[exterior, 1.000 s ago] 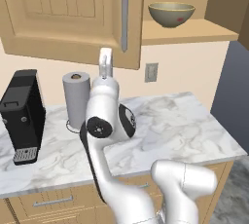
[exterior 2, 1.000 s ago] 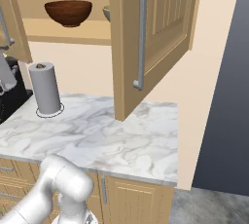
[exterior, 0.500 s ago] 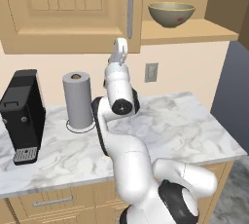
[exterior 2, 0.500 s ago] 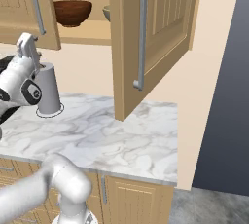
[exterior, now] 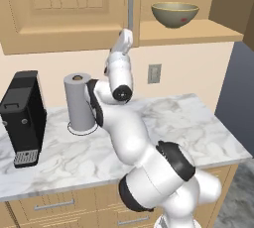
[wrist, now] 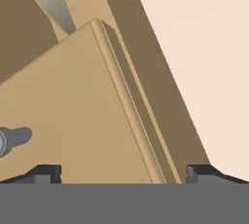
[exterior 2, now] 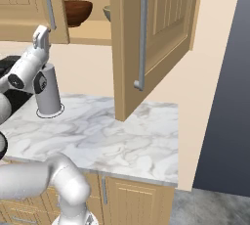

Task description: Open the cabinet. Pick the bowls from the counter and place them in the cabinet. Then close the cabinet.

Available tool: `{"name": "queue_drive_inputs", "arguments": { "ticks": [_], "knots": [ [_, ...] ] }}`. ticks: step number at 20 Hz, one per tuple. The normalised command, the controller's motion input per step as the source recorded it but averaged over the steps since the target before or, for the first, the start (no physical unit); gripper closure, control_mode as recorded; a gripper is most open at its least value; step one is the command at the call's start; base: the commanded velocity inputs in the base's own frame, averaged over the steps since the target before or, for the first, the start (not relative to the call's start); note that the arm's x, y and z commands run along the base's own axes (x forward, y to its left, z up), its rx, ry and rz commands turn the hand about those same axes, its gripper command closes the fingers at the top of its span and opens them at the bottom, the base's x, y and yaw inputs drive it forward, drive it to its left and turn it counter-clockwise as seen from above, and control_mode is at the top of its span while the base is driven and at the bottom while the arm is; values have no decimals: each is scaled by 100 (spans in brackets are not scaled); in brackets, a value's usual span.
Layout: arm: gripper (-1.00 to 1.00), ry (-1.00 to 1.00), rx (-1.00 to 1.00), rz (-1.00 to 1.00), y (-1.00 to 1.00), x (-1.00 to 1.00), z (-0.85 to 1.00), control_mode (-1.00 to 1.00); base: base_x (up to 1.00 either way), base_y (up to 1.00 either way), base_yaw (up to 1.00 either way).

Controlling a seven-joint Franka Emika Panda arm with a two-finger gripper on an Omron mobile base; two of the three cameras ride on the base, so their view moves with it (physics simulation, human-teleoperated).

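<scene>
Your fingers (wrist: 124,172) stand wide apart and hold nothing, raised at the lower corner of the cabinet's (exterior: 59,9) left door; in the left base view they can be seen. The beige bowl (exterior: 174,14) sits on the shelf (exterior: 198,32), in plain sight. The brown bowl (exterior 2: 75,11) sits beside it, half cut off by the left door. The right door (exterior 2: 156,38) hangs open over the marble surface (exterior 2: 122,141).

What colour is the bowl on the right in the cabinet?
Pale beige-olive bowl, clearest in the left base view.
</scene>
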Motion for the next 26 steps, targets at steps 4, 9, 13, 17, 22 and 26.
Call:
{"name": "queue_drive_inputs", "arguments": {
  "ticks": [4, 9, 13, 17, 22, 26],
  "knots": [
    [-100, 19, 10, 0, -7, 39, 0, -100, 0, 0, 0],
    [-100, 14, 14, 0, -39, -25, 17, -100, 0, 0, 0],
    [-100, 14, 20, 0, -67, -91, 34, -100, 0, 0, 0],
    [-100, 17, 15, 0, -50, -95, 39, -100, 0, 0, 0],
    [-100, 13, 11, 0, -29, -91, 46, -100, 0, 0, 0],
    [-100, 3, 2, 0, -3, -100, 57, -100, 0, 0, 0]
  ]
}}
